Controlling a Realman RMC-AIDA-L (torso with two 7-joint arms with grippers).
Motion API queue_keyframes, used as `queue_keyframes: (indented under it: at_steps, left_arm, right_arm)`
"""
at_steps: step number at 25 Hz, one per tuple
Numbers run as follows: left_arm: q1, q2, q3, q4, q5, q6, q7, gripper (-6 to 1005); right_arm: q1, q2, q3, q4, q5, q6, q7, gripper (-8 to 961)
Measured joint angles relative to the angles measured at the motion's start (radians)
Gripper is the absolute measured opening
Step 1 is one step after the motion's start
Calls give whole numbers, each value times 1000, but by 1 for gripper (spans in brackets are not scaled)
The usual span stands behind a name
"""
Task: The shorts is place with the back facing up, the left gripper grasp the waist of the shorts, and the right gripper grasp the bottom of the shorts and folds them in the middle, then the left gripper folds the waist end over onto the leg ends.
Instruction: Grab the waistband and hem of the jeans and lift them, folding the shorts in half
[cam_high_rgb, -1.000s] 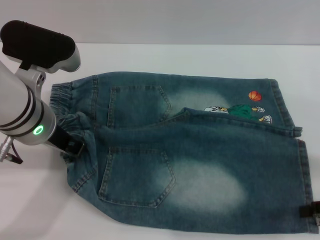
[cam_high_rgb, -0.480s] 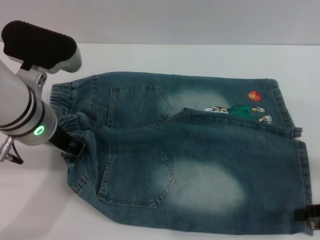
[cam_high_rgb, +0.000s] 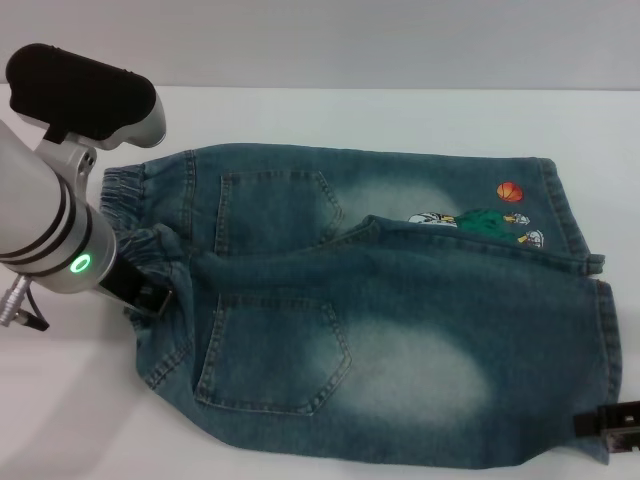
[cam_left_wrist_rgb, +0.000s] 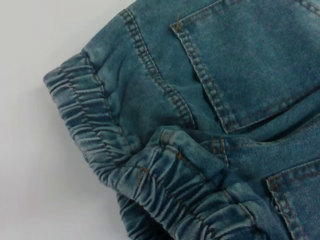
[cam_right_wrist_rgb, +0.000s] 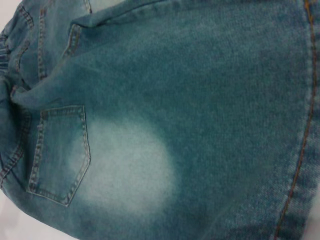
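Note:
The blue denim shorts (cam_high_rgb: 400, 330) lie back up on the white table (cam_high_rgb: 400, 115), with both patch pockets showing. The puckered waist (cam_high_rgb: 125, 190) is on the left and the hemmed bottom (cam_high_rgb: 605, 340) on the right, beside the cartoon print (cam_high_rgb: 480, 222). My left gripper (cam_high_rgb: 150, 295) sits at the near part of the waistband, shut on the bunched elastic. The left wrist view shows that gathered waist (cam_left_wrist_rgb: 85, 115) close up. At the near right corner, my right gripper (cam_high_rgb: 610, 428) is open at the hem. The right wrist view shows the faded near leg (cam_right_wrist_rgb: 125, 165) and its hem (cam_right_wrist_rgb: 300, 150).
White table surface surrounds the shorts, with a bare strip behind them and to the left under my left arm (cam_high_rgb: 50, 220). The near leg overlaps the far leg along a raised crease (cam_high_rgb: 450, 245). The near hem lies close to the bottom edge of the head view.
My right gripper has slid a little left and toward me, pushing the near hem corner inward. The left arm has shifted only slightly.

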Motion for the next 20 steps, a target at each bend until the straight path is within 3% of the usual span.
queue_keyframes:
  at_steps: [20]
  left_arm:
    - [2, 0, -1, 0, -2, 0, 0, 201]
  right_arm:
    - [20, -3, -72, 53, 89, 54, -7, 681]
